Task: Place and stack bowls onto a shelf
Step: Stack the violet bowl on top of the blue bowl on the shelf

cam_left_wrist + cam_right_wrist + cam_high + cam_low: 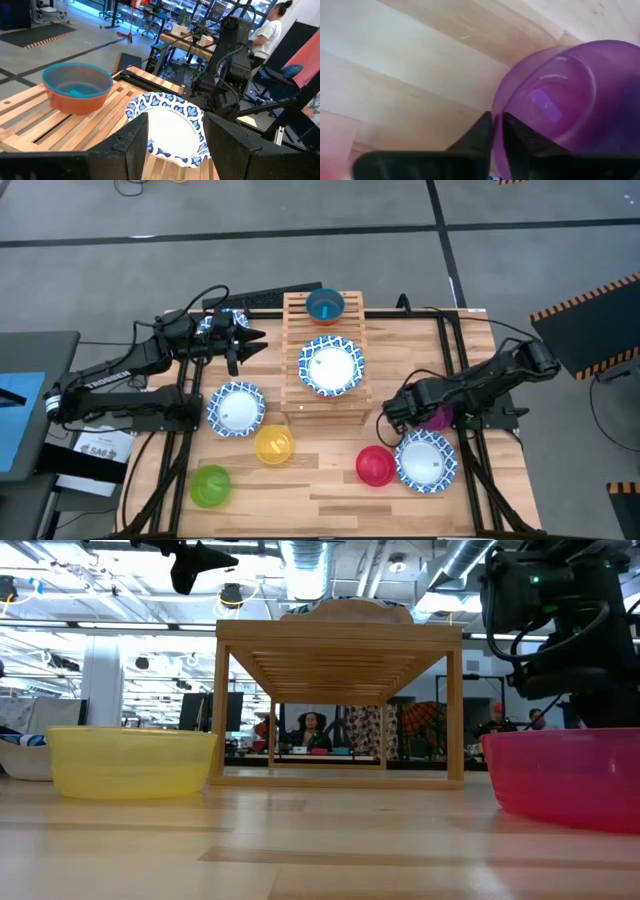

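The right tool pinches the purple bowl's rim, seemingly low on the surface beside a patterned bowl. The left tool hangs partly open beside the shelf, which carries a teal-in-orange stack and a patterned plate-like bowl.

One wooden shelf stands on the desk. Four white bowls with blue rims show: one on the shelf, three on the desk. Small plastic bowls number six: teal nested in orange, yellow, green, pink, purple.
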`<state>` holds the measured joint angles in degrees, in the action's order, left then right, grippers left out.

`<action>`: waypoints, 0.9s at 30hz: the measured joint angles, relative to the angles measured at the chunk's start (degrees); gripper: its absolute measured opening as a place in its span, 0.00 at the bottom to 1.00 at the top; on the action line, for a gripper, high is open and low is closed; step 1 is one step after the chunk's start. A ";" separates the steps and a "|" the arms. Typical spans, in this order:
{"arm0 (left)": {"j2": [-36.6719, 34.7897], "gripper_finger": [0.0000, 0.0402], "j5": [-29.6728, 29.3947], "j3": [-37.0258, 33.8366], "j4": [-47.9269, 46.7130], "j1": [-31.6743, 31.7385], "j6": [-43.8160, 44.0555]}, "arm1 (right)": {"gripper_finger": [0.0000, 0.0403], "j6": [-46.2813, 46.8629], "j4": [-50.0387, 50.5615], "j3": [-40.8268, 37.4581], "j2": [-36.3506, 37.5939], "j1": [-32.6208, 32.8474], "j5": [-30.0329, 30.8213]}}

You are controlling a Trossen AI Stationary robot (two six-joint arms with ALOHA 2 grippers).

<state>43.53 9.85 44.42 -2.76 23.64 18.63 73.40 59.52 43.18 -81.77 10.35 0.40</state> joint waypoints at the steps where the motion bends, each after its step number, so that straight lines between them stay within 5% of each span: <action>1: -0.02 0.43 0.00 0.00 0.01 0.00 0.00 | 0.12 -0.39 -0.10 0.00 0.00 0.00 0.00; 4: -0.02 0.43 0.00 0.00 0.00 0.00 0.00 | 0.05 -1.74 -0.04 0.00 0.63 0.00 -0.08; 13: -0.02 0.43 0.11 0.00 0.03 0.01 0.02 | 0.05 -2.54 8.51 7.47 8.68 0.00 2.80; 20: 0.00 0.43 0.07 0.00 0.06 0.00 -0.71 | 0.05 -9.05 22.15 23.80 12.52 -4.15 7.77; 27: 0.00 0.43 0.06 0.00 0.06 0.01 -0.47 | 0.05 -31.48 24.08 46.26 7.12 -13.99 11.66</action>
<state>43.53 9.91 44.42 -2.70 23.65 18.16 41.91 83.60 89.44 -74.65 -3.64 12.06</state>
